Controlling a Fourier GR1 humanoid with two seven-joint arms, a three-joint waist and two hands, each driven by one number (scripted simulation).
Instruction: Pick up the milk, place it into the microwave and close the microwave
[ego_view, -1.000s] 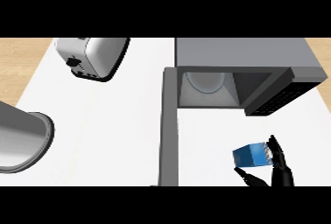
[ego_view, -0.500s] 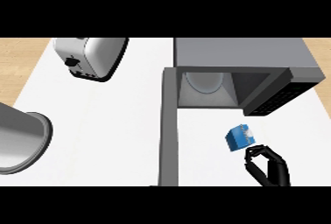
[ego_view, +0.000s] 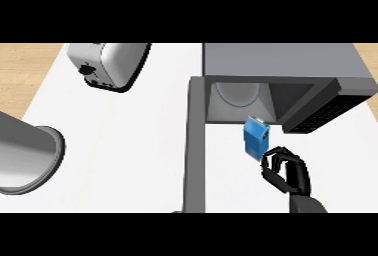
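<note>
Here the right hand (ego_view: 286, 174), fingers curled, pinches the lower end of the blue milk carton (ego_view: 256, 136) at the mouth of the open microwave (ego_view: 295, 60)

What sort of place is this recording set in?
Most likely a kitchen counter: a microwave with its door open, a toaster and a metal pot stand on the white countertop, and the right hand holds a blue milk carton.
</note>
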